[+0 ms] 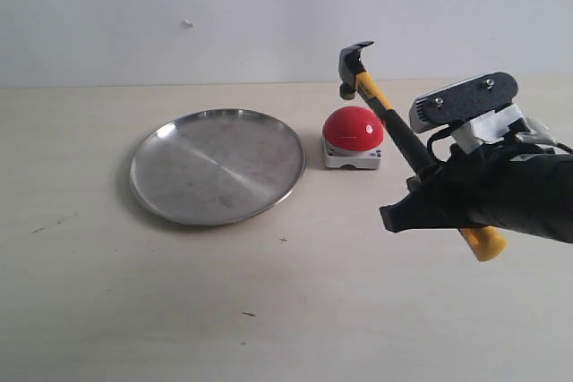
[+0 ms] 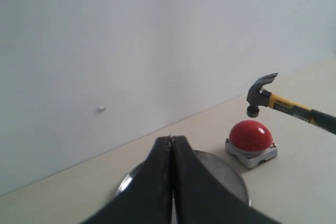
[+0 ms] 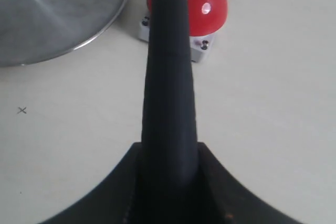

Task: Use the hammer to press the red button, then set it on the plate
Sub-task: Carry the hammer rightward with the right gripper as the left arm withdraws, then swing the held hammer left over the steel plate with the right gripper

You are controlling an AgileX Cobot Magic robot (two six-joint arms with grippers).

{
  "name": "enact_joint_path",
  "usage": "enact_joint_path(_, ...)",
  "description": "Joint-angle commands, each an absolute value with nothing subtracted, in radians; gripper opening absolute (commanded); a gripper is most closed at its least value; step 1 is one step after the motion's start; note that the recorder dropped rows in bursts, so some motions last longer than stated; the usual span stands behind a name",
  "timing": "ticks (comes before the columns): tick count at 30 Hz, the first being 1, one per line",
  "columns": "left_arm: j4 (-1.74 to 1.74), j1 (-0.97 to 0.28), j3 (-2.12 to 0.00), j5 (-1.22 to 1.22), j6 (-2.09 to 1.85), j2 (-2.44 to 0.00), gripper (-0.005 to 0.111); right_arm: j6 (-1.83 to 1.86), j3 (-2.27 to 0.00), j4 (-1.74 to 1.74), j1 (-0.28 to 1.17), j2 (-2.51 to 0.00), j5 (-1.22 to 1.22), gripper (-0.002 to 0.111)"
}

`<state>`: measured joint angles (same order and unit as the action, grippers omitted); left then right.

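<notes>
My right gripper (image 1: pixel 428 187) is shut on the black handle of the hammer (image 1: pixel 394 123), held slanting in the air. Its dark head (image 1: pixel 354 67) hangs just above the red button (image 1: pixel 353 128), with a small gap between them. The yellow handle end (image 1: pixel 484 242) sticks out below my arm. In the right wrist view the handle (image 3: pixel 169 77) runs out from between the jaws and covers part of the red button (image 3: pixel 207 4). The plate (image 1: pixel 218 165) lies left of the button and holds nothing. My left gripper (image 2: pixel 171 140) is shut on nothing, held high, short of the plate (image 2: pixel 231 179), out of the exterior view.
The red button (image 2: pixel 251 135) stands on a square grey-white base (image 1: pixel 352 157) on a pale tabletop. A white wall (image 1: pixel 224 15) rises behind the table's back edge. Small dark specks (image 1: pixel 248 314) mark the table near the front.
</notes>
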<state>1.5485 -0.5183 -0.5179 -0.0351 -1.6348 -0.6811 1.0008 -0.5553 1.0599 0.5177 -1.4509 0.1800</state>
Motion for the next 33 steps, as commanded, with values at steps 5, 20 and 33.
enact_joint_path(5,1.566,-0.517,-0.361,-0.115,-1.611,-0.453,0.000,0.925,-0.628,1.014,0.505,-1.502,0.237,0.000)
enact_joint_path(20,1.566,-0.517,-0.360,-0.115,-1.611,-0.414,0.000,0.911,-0.627,1.070,0.505,-1.500,0.274,0.000)
enact_joint_path(33,1.578,-0.517,-0.360,-0.113,-1.611,-0.414,0.000,0.918,-0.660,1.064,0.505,-1.420,0.285,0.000)
